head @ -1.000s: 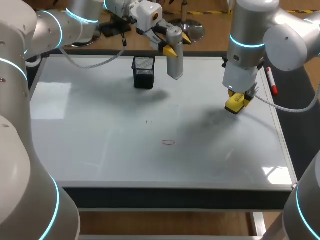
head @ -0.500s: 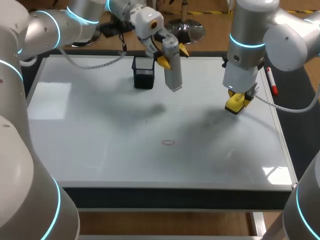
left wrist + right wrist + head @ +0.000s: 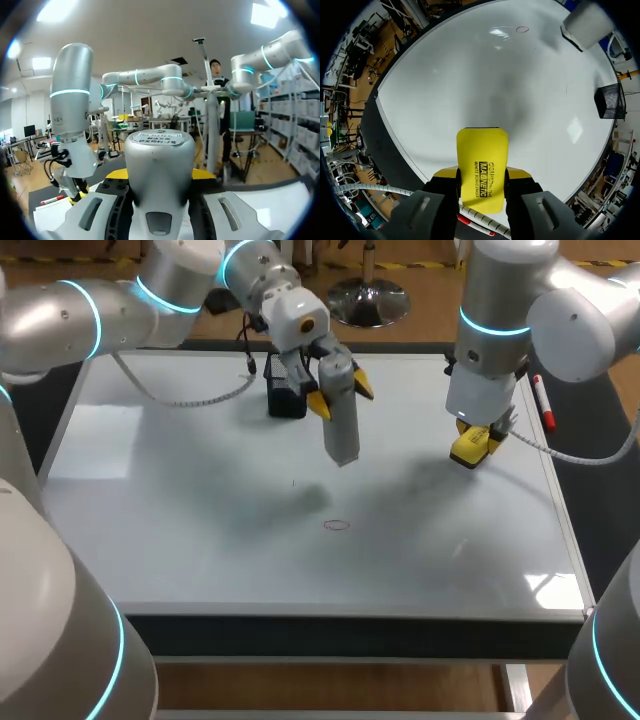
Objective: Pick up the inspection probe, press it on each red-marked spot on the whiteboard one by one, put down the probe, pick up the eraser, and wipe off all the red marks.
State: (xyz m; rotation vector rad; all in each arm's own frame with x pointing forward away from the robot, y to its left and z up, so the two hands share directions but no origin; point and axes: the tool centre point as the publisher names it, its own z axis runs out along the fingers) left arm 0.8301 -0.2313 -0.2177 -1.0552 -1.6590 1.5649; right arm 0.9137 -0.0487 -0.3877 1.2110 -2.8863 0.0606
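The left gripper (image 3: pixel 339 396) has its 2 fingers clamped on the grey inspection probe (image 3: pixel 341 430). The probe hangs nearly upright over the whiteboard (image 3: pixel 180 520), beyond the red mark (image 3: pixel 337 525), a single small oval. Its lower end is raised off the surface, with its shadow lying apart from it. The right gripper (image 3: pixel 482 174) squeezes the yellow eraser (image 3: pixel 482 155) from 2 sides, to the right of the red mark and a little beyond it, low over the board. A black mesh cup (image 3: pixel 287 390) stands farther beyond the red mark, slightly left. A red marker pen (image 3: pixel 542 400) lies on the worktop far to the right of the red mark, off the board's edge.
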